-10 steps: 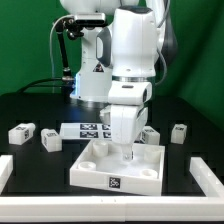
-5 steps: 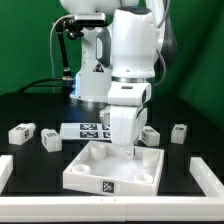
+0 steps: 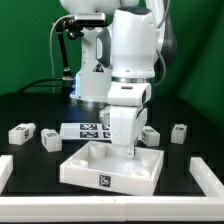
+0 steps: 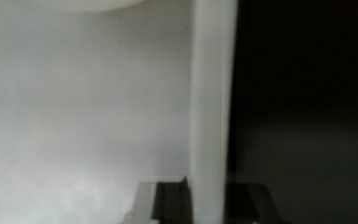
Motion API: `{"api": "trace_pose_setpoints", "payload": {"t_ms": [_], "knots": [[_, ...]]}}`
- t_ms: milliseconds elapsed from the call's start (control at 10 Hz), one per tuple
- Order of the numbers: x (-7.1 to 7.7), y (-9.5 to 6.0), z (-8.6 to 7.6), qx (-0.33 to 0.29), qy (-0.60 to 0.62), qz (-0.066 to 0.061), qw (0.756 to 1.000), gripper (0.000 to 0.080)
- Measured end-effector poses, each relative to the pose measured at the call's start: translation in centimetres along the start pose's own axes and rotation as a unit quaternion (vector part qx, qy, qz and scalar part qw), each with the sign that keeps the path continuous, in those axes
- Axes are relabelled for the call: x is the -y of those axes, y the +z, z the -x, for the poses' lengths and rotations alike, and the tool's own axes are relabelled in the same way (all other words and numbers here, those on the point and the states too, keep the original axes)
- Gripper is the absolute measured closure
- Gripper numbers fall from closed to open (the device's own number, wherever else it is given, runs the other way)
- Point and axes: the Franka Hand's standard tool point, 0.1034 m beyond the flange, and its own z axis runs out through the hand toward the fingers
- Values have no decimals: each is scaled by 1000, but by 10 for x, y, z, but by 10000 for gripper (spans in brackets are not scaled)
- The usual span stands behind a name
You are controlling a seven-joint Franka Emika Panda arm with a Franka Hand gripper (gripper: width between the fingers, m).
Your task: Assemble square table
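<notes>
The white square tabletop (image 3: 95, 165) lies underside up on the black table, with its rimmed recess showing and a tag on its front edge. My gripper (image 3: 130, 150) reaches straight down at the slab's far right rim and is shut on it. In the wrist view the upright rim wall (image 4: 213, 100) runs between the two dark fingertips (image 4: 171, 205), with the gripper (image 4: 210, 204) astride it. Four short white legs lie loose on the table: two on the exterior view's left (image 3: 22, 131) (image 3: 51, 139) and two on its right (image 3: 150, 135) (image 3: 178, 133).
The marker board (image 3: 88, 129) lies flat behind the slab, between the leg pairs. White rail pieces stand at the front left (image 3: 5, 172) and front right (image 3: 205, 170). The white robot base (image 3: 88, 85) stands at the back.
The slab has slid and turned a little toward the exterior view's left and front, held by its rim. The legs have not moved.
</notes>
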Motion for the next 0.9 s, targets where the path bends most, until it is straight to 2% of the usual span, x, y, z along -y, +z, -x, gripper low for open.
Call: {"api": "trace_pose_setpoints", "payload": {"t_ms": [300,400,500,600,700,900], "knots": [[0,0,-1,2,-2,-3,1000,740],[-3,0,-9,10,-18,-18,1000,740],[-9,2,-24,10,-49,-22,999,740],[-14,3,-42,6,-91,-17,996,740],[-13,4,-57,12,-132,-17,991,740],[-11,4,-57,21,-100,-19,995,739]]}}
